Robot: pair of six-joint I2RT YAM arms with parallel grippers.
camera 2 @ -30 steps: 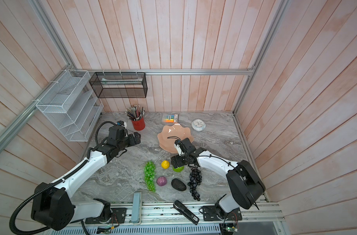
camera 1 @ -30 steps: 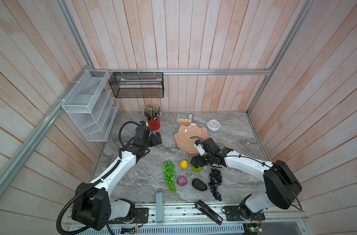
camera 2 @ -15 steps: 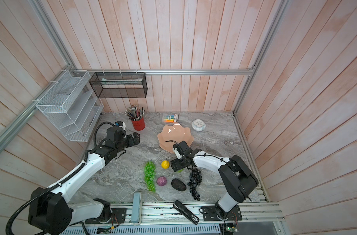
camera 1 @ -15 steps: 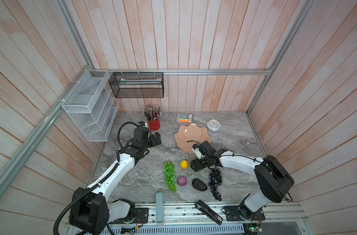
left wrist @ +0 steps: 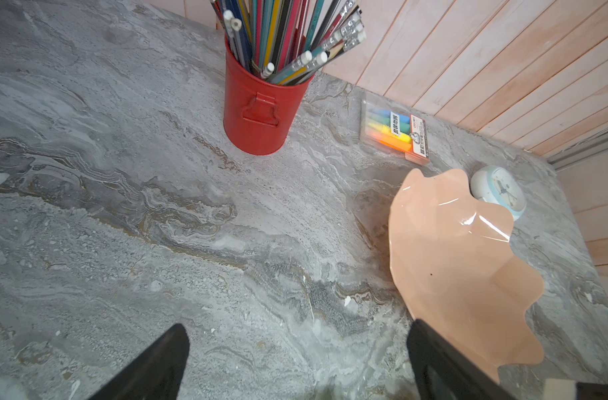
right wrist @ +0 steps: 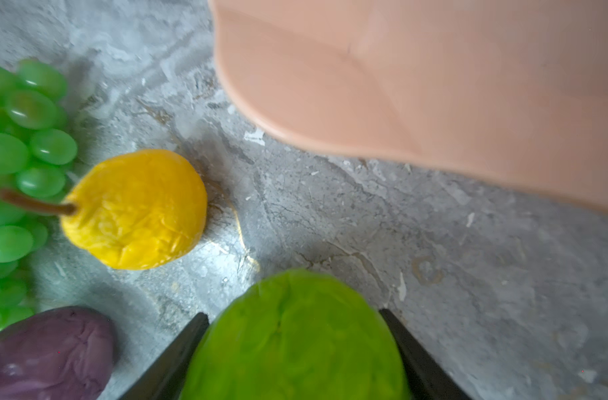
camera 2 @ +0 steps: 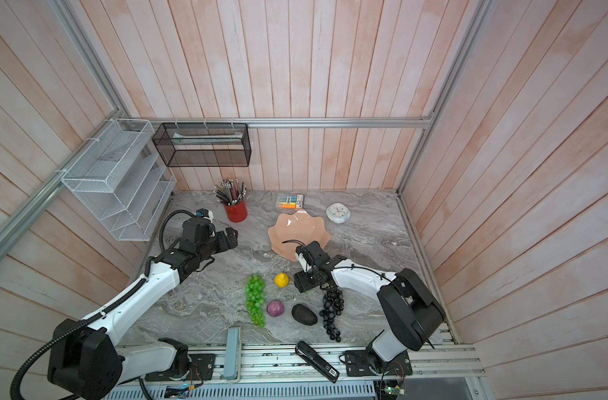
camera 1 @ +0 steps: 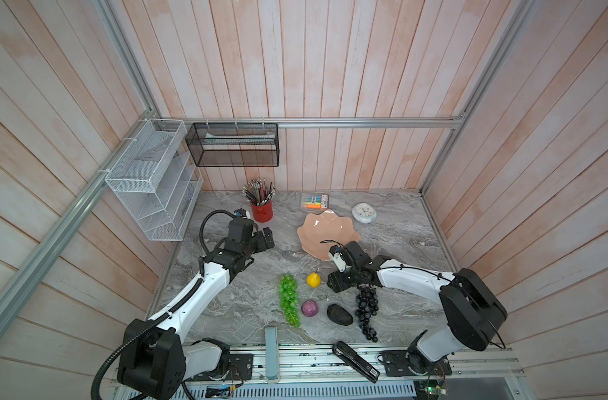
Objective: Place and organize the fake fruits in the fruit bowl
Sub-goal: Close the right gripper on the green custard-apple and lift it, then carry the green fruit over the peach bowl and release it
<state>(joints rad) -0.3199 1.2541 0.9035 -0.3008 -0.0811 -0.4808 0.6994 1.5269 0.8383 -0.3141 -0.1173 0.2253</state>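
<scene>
Bowl (camera 1: 316, 232) is sitting toward the back of the worktop (camera 1: 399, 242), right side up, with no fruit in it in both top views. All the fruit is out in front of it. The green ball (right wrist: 295, 339) is the one getting attention: the right end effector (right wrist: 292, 315) has it between its fingers, both of them right up against the ball's sides in the right wrist view, so I'd call that a grip. From above the end effector (camera 1: 344, 280) mostly covers the ball, and it sits just in front of the bowl's near rim. Can't tell if the ball is off the worktop. Yellow fruit (camera 1: 313, 280) is just beside it on the left, stem up. Green grapes (camera 1: 289, 299) lie further left. Nearer the front edge come the purple ball (camera 1: 309, 308) and avocado (camera 1: 339, 314), with the black grapes (camera 1: 366, 308) running from under the right arm toward the front. Left end effector (camera 1: 265, 239) hangs well off to the left of the bowl, jaws spread wide with nothing in them. Behind it is a red pencil cup (camera 1: 261, 212). A marker pack (camera 1: 315, 202) and a clock (camera 1: 363, 212) sit just behind the bowl.
</scene>
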